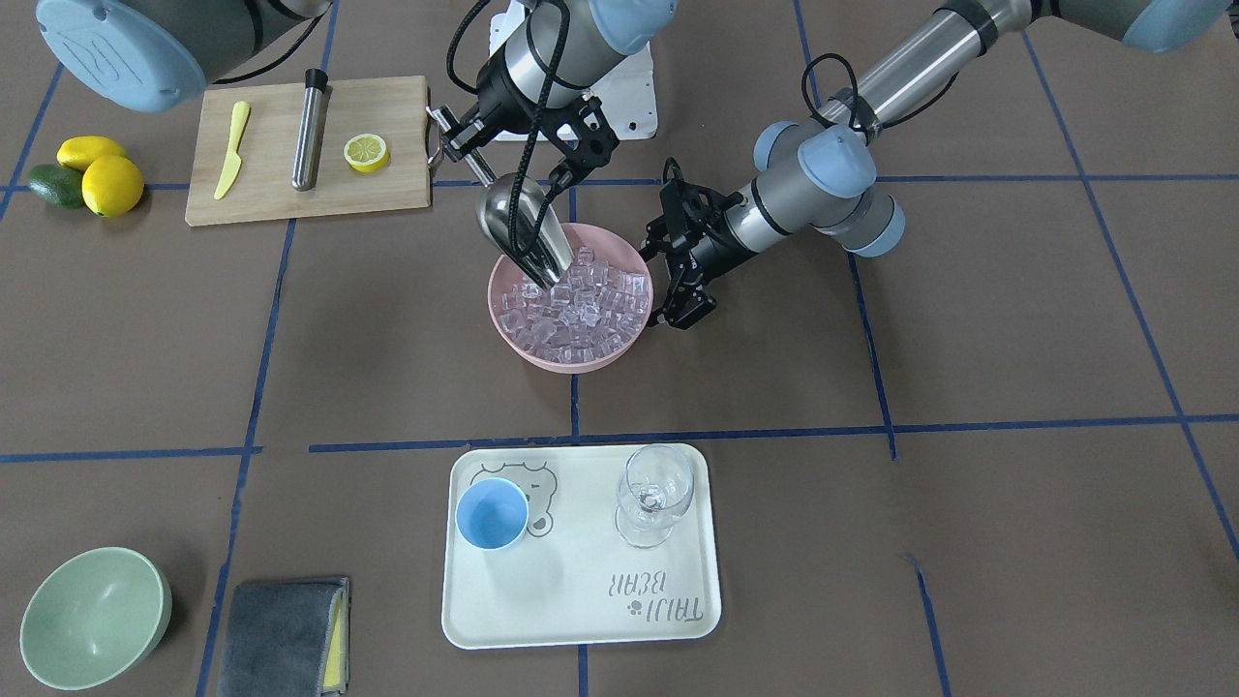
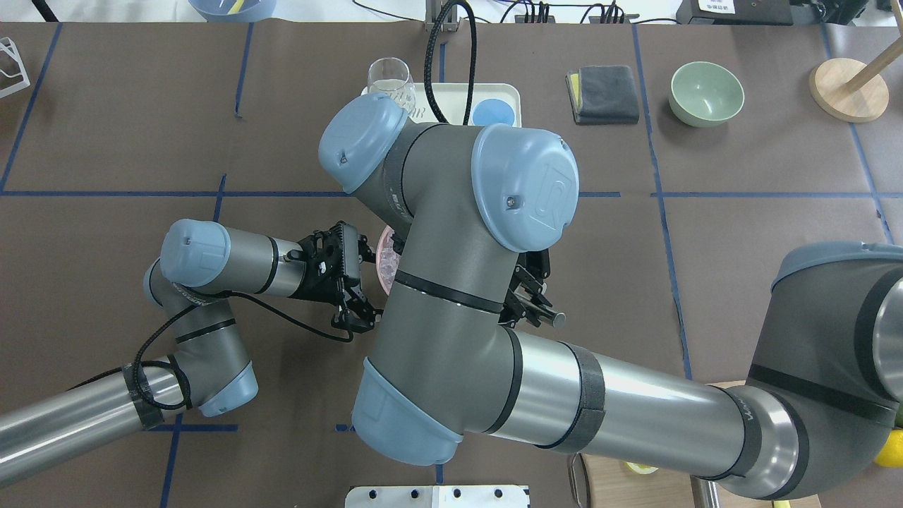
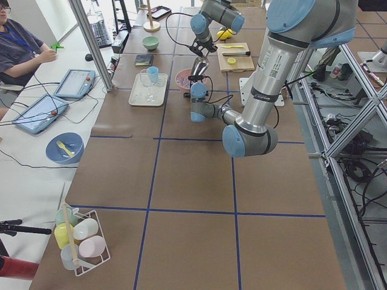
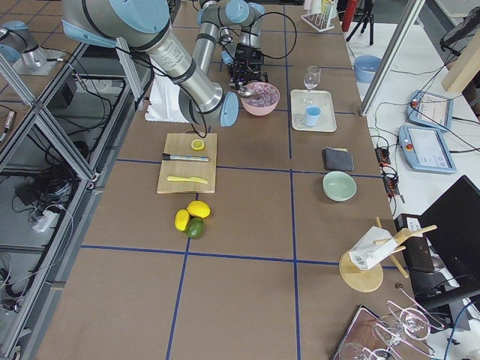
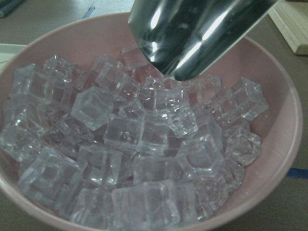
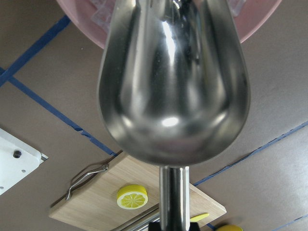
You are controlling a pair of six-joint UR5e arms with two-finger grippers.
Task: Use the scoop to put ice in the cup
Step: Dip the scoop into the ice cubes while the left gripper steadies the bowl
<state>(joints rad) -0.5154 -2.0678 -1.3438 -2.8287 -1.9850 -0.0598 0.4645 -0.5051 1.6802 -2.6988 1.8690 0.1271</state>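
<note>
The ice (image 1: 576, 310) fills the pink bowl (image 1: 571, 366). The scoop (image 1: 513, 227) slants down at the pile from the bowl's 11 o'clock. The cup (image 1: 492, 515) stands empty on the tray (image 1: 581, 620), at 6 o'clock and well apart. The right gripper (image 1: 453, 136) clamps the scoop's handle. The left gripper (image 1: 668, 281), spread wide and empty, sits just beside the rim at 3 o'clock.

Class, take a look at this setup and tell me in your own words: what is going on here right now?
The right end effector is shut on the handle of the scoop, whose front edge is tipped down above the ice piled in the pink bowl. The left end effector is open beside the bowl's rim; whether it touches the rim cannot be told. The light-blue cup stands empty on the white tray, next to a wine glass, so no ice has reached it yet.
</note>
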